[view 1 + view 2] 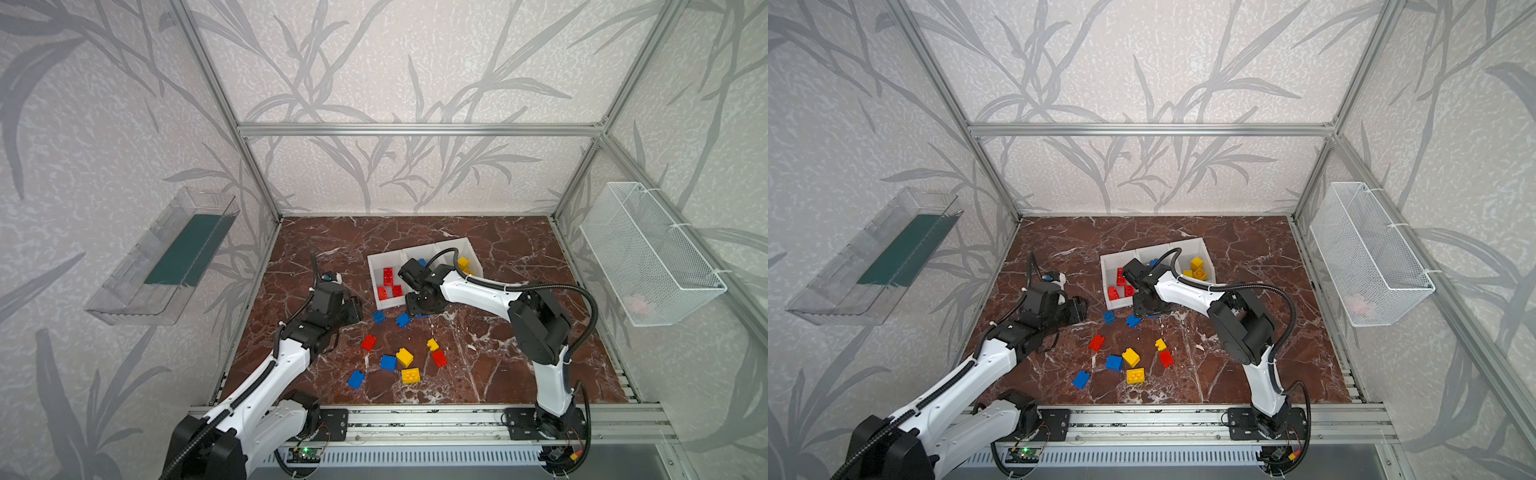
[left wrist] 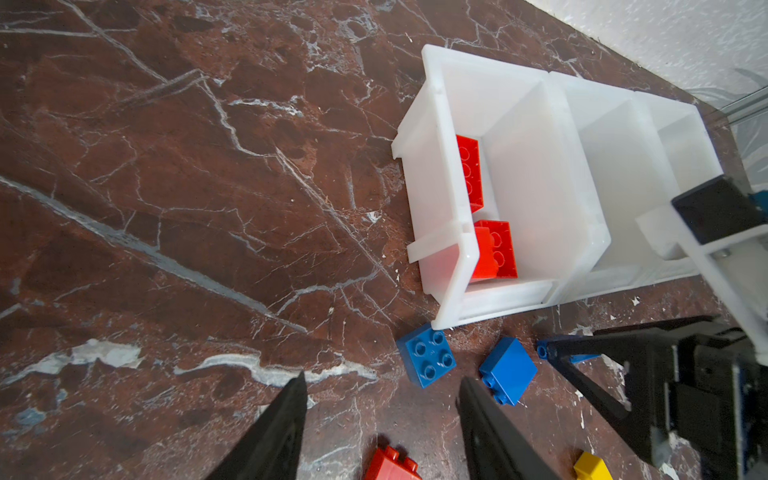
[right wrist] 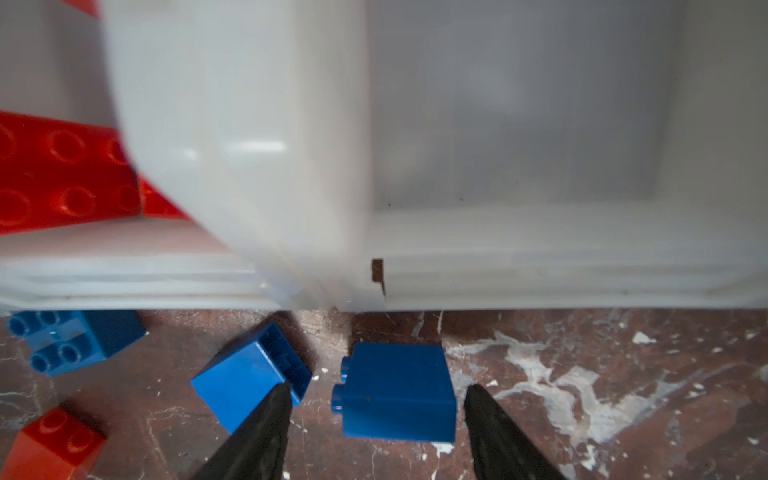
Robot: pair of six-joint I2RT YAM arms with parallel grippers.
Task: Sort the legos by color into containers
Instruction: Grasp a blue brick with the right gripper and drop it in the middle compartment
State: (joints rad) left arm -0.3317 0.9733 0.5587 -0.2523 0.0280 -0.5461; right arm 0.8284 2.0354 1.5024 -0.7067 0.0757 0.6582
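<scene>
Right gripper (image 3: 378, 390) open, fingers either side of a blue brick (image 3: 399, 399) lying on its side on the table (image 3: 582, 374), just in front of the bins (image 3: 540, 257); not clamped. Left gripper (image 2: 383, 379) open, empty, near a second blue brick (image 2: 426, 359). Red bricks (image 2: 496, 249) in one end bin, yellow bricks (image 1: 1197, 266) in the other end bin.

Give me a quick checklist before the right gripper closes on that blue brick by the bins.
1. Right gripper open, straddling blue brick: ok.
2. Brick lying steady on its side: ok.
3. Fingers low enough to grip: cannot tell.
4. Neighbour brick clear of fingers: cannot tell; it overlaps one.
5. Bin ahead free of other colours: ok.
6. Left gripper open, empty, apart: ok.
</scene>
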